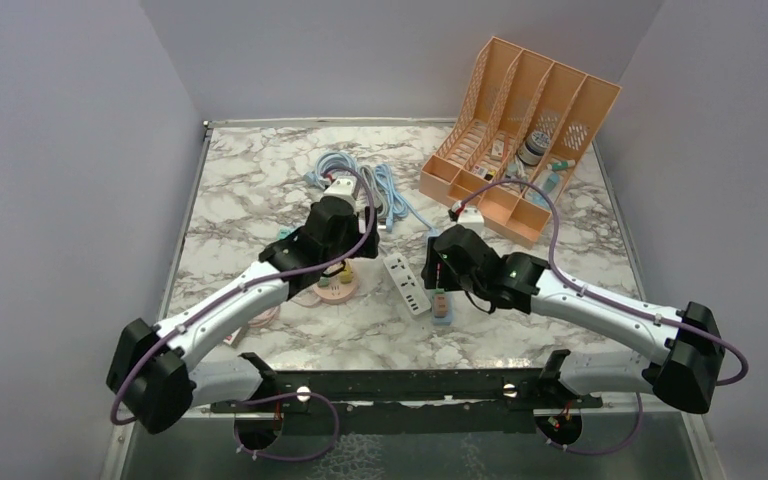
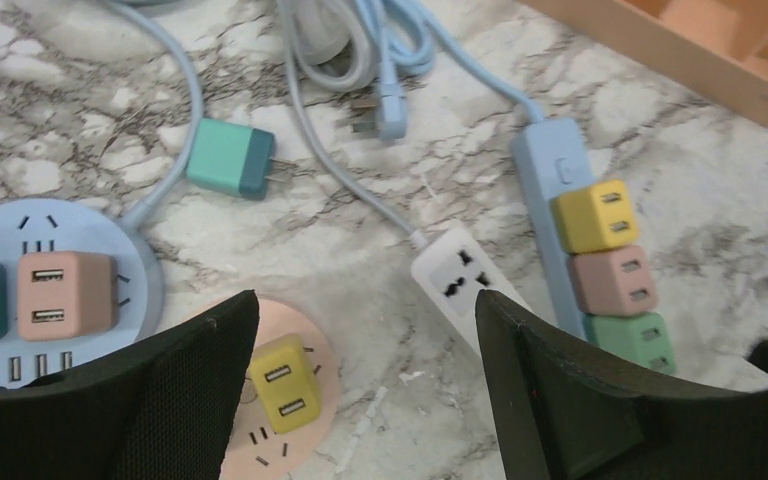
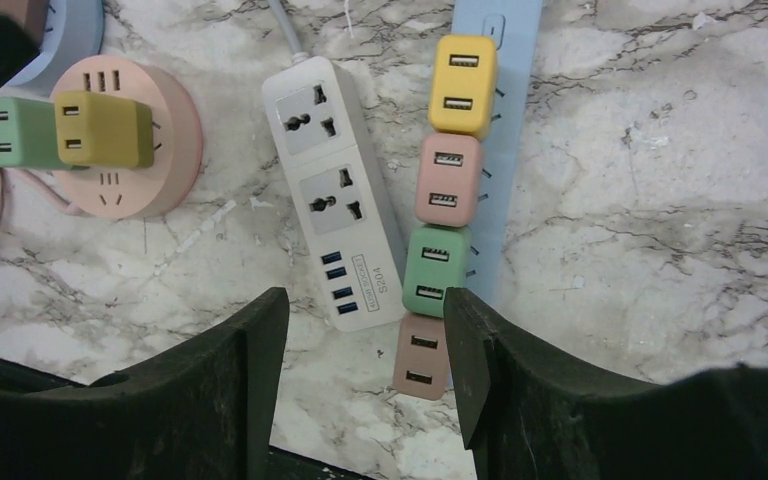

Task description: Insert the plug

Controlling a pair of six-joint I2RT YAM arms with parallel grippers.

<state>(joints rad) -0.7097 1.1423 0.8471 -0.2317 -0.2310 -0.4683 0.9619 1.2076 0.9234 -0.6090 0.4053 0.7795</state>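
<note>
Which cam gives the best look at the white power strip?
Right wrist: the white power strip shows in full, both sockets and blue USB ports clear. Left wrist shows only its socket end; top view shows it small between the arms.

Showing grey-veined white marble on the worktop (image 1: 250, 200). Showing a pale blue strip (image 3: 516, 180) under a yellow cube (image 3: 462, 85), pink cube (image 3: 449, 178), green cube (image 3: 436, 271) and tan-pink cube (image 3: 421, 357). Showing blue ports (image 3: 337, 274) on a white strip (image 3: 335, 190). Showing a mustard cube (image 3: 103, 130) against a salmon disc (image 3: 165, 160). Showing peach on the rack (image 1: 560, 110).
</note>
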